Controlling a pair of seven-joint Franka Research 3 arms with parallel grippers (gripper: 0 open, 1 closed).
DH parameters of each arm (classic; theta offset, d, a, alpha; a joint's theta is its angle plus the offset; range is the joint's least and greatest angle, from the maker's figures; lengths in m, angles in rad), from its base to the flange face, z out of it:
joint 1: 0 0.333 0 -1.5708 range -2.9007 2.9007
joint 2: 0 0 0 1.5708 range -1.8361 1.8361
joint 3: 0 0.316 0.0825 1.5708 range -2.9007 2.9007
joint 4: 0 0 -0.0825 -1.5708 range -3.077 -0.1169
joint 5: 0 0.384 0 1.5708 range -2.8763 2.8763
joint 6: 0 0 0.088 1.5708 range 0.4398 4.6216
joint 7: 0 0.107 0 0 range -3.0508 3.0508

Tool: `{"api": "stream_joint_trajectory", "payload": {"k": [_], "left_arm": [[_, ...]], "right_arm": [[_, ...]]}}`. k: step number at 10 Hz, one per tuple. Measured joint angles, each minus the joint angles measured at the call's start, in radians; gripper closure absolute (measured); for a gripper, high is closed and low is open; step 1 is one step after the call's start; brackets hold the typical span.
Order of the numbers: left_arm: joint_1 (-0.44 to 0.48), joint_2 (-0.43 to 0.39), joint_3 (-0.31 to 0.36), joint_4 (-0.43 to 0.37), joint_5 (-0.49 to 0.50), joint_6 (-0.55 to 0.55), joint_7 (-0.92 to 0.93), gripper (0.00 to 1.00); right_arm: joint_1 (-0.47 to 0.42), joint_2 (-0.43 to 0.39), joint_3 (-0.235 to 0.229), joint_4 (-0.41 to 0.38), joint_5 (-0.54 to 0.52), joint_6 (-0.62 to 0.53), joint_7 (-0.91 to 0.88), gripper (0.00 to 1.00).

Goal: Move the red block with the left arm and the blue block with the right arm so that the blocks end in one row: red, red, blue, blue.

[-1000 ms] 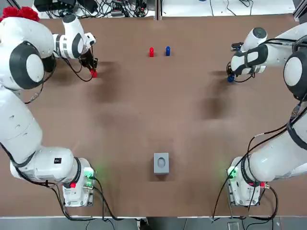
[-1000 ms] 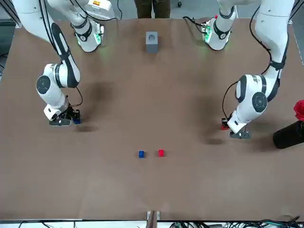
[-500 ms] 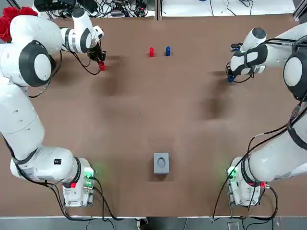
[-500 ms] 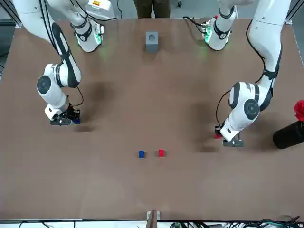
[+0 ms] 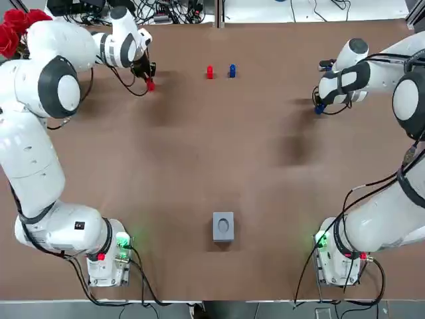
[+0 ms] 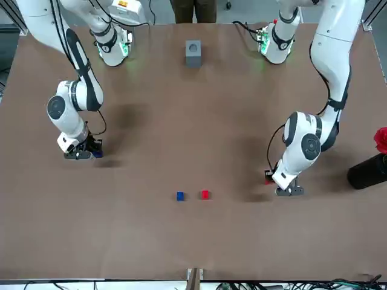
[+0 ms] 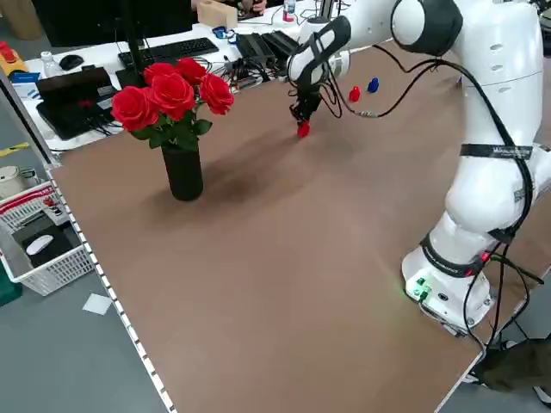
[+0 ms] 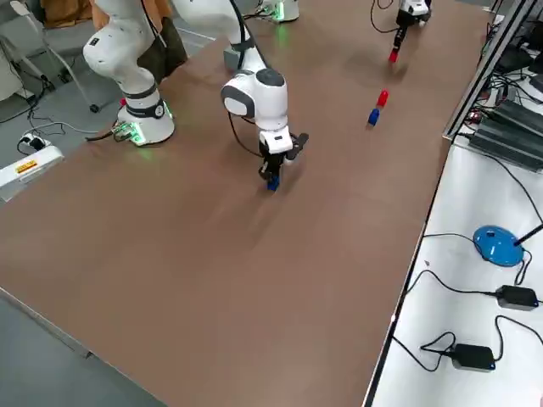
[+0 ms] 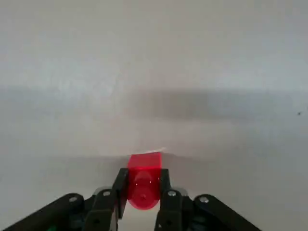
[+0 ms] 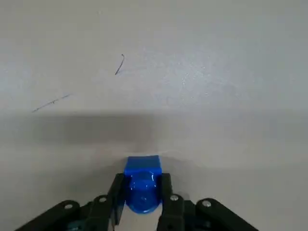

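Mid-carry, both arms loaded. The left gripper (image 5: 149, 80) is clamped on the carried red block (image 9: 143, 179), low over the table (image 5: 212, 159) at its far left. I can't tell whether the block touches the surface. The right gripper (image 5: 319, 105) is pinched on the carried blue block (image 10: 141, 185) out on the robot's right side, a bit nearer the bases than the row.

The 2 reference blocks sit at far centre: the placed red block (image 5: 210, 72) and the placed blue block (image 5: 232, 70), just beside each other with a slim gap. Both carried blocks are well apart from them.

My read on the next move: the left arm slides inward and sets red just left of the placed red block, in line with it. The right arm goes farther out and inward to land blue right of the placed blue block. Neither should nudge the pair.

The blocks are small glossy plastic with rounded tops. Each is gripped on 2 sides, with its square end poking past the fingertips.
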Motion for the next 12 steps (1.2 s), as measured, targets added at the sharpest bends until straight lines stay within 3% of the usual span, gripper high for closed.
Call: {"api": "stream_joint_trajectory", "payload": {"k": [6, 12], "left_arm": [[-0.058, 0.073, -0.028, 0.113, 0.003, 0.002, -0.069, 0.70], [-0.145, 0.146, -0.031, 0.229, 0.075, 0.002, -0.147, 0.70]], "right_arm": [[0.012, 0.000, 0.028, 0.010, 0.034, 0.005, 0.000, 0.66], [0.055, 0.025, 0.049, 0.063, 0.099, 0.005, 0.001, 0.66]]}}
